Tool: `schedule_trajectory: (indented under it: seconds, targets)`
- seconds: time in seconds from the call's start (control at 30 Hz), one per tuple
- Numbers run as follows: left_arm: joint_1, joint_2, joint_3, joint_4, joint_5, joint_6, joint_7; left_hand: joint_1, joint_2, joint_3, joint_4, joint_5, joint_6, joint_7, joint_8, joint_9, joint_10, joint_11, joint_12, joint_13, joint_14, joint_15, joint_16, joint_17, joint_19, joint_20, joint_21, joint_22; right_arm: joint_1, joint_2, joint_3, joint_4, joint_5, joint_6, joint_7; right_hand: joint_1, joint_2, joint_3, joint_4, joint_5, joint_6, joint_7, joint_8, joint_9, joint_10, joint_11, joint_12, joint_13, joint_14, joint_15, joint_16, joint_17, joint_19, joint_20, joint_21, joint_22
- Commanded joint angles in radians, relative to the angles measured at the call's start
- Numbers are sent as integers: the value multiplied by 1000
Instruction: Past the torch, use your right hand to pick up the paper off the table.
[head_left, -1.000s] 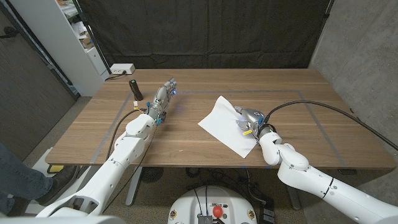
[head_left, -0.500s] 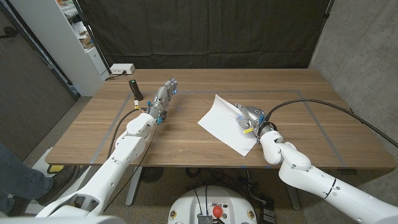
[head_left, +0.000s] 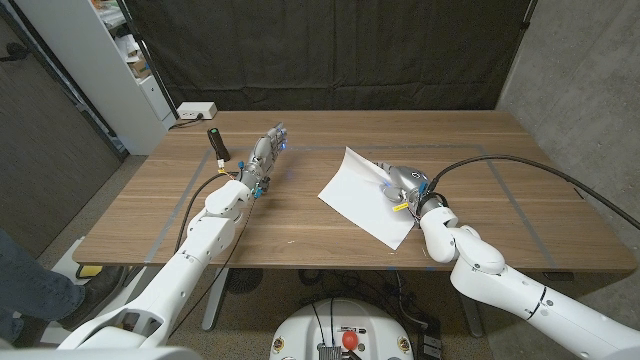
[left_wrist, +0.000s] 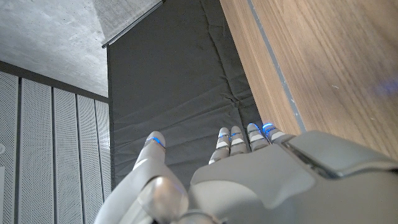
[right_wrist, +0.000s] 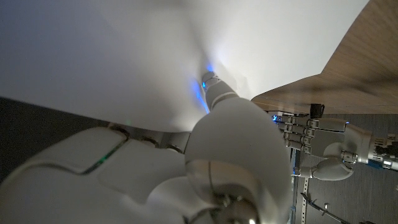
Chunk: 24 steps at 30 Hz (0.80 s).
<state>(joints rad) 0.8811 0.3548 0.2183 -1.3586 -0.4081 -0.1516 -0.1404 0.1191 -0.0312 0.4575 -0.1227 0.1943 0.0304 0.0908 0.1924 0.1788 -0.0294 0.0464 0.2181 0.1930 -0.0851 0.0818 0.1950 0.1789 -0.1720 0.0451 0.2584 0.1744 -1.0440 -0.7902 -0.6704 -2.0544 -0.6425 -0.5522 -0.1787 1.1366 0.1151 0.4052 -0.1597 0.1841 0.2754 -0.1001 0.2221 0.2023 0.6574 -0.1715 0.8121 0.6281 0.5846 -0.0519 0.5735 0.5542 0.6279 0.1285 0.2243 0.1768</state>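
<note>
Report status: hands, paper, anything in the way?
Right hand grips the paper, far edge lifted. Left hand open, beside the torch. Nothing in the way.

Table (head_left: 300, 215): wood, visible grain, smooth satin finish w/ thin pale tape lines near its edges. Paper (head_left: 355, 195): plain white sheet, matt, far edge curled up. Torch (head_left: 216, 142): black, matt, looks like plastic or metal, can't tell which. Both hands, left hand (head_left: 263, 157) & right hand (head_left: 402, 186): smooth grey-white plastic shells, slight gloss. Backdrop (head_left: 330, 50) past the table's far edge: dark cloth, creased, matt.
</note>
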Motion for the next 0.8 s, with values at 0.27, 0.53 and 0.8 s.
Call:
schedule_trajectory:
  seconds: [0.27,0.53,0.8]
  targets:
    - [-7,-4,4,1,4,5,2,5,14,-2,-1,-5,4,3,-1,3,2,2,-2,4,-5,4,-4,4,6,4,-8,3,-13,-17,17,-64,-41,-34,31,13,0,-6,1,-2,15,2,-3,6,10,-3,10,38,13,-85,-2,5,0,3,-6,3]
    - [-7,-4,4,-2,4,6,3,8,21,0,-1,-5,5,2,-1,3,3,2,-2,4,-5,4,-4,4,7,4,-10,3,-23,-20,26,-85,-64,-38,30,14,1,-7,2,-3,17,3,-5,6,12,-1,13,38,17,-83,-6,5,1,5,-6,3]
    - [-4,-4,4,-4,3,2,2,13,29,3,-1,-5,5,1,-1,3,4,0,-2,4,-5,5,-5,4,8,4,-13,3,-31,-26,40,-110,-81,-35,34,14,1,-9,4,-3,20,4,-6,6,13,-2,15,37,21,-83,-6,9,2,6,-6,3]
